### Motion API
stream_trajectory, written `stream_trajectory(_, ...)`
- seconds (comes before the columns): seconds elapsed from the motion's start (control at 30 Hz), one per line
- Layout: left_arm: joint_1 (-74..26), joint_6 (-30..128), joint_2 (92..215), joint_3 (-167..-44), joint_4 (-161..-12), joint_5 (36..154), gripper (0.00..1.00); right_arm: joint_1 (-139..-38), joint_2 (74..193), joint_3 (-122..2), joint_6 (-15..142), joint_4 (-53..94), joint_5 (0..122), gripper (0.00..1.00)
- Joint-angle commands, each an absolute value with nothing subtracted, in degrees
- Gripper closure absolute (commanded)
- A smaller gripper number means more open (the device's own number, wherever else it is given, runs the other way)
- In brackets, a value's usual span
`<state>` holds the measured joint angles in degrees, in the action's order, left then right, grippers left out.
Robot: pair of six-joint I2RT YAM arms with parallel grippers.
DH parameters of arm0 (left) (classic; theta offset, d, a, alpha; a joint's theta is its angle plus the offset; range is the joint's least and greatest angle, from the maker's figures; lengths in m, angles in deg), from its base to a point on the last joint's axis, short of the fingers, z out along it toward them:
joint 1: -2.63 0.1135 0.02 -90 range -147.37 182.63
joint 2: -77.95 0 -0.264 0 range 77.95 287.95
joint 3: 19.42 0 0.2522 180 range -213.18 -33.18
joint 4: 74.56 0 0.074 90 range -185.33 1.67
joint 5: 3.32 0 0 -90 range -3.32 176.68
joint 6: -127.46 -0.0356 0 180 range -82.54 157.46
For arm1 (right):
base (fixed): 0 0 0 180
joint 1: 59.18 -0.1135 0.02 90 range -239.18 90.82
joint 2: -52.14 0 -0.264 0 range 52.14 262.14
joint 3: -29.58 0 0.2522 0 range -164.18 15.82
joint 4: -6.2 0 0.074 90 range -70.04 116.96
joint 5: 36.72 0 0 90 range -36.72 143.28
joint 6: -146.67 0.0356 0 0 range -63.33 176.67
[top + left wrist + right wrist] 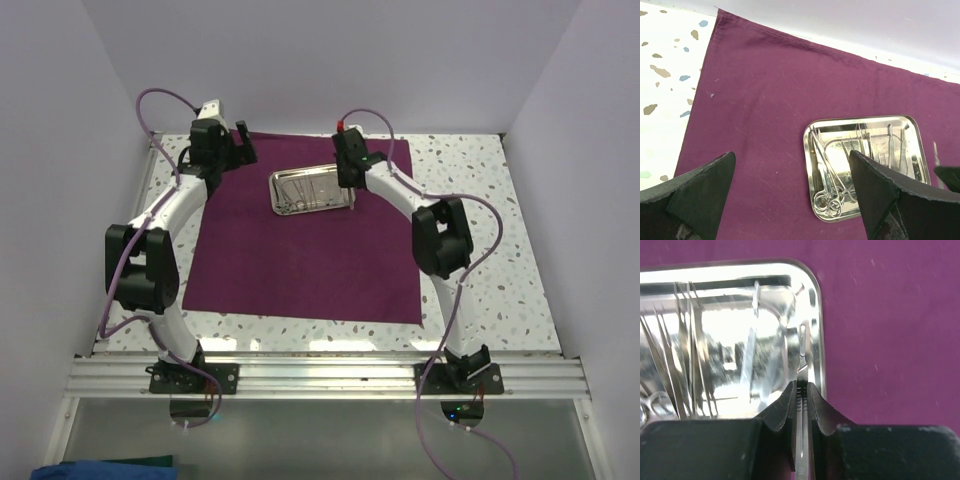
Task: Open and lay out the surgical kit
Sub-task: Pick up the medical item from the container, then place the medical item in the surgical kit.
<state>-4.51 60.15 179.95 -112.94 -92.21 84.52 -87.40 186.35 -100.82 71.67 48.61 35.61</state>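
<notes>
The table has a white top flecked with small grey, brown and blue chips, and pale walls close it in at the far end and on both sides. A dark purple cloth lies directly on it, opened out flat in a roughly rectangular sheet across the middle. Its hemmed far edge runs just beside the back wall. Bare speckled surface shows on the left, in a wider band on the right, and in a narrow strip along the cloth's near edge.
</notes>
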Motion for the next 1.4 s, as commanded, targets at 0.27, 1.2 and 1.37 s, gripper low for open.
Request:
stream_trajectory(0.27,-4.1,59.3,179.4,-112.3,-89.2,85.5,0.00,-90.4,160.9,-62.3,86.8,38.9,29.4,1.00)
stream_trajectory(1.2,-4.1,59.8,178.3,-111.4,-89.3,86.4,0.00,-99.3,161.5,-75.1,87.7,48.5,15.1,0.36)
stream_trajectory(1.37,-4.1,59.5,178.2,-111.5,-89.3,85.7,0.00,-97.5,178.1,-94.3,83.3,54.0,13.5,0.37)
